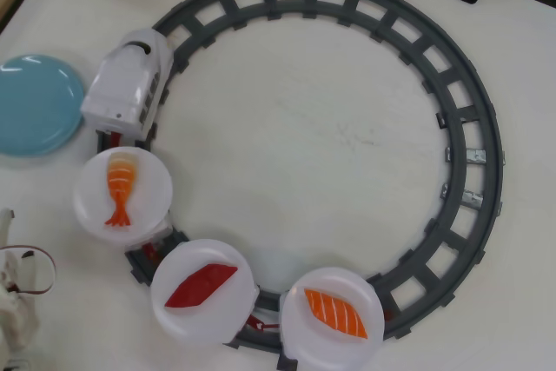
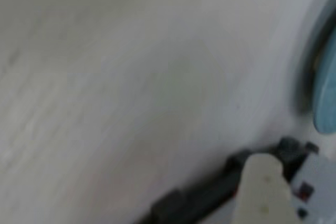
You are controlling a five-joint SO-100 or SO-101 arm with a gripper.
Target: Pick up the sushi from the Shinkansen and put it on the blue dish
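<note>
Striped orange-and-white sushi (image 1: 120,185), forked tail, lies on a white plate (image 1: 95,206).

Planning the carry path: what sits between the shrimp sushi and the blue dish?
Overhead view: mostly bare table between the sushi and the blue dish; the Shinkansen sits just beside that line.

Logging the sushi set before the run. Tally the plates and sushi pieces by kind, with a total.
White plates: 3
Blue dish: 1
Shrimp sushi: 1
Red diamond piece: 1
Salmon slab: 1
Total: 7
</note>
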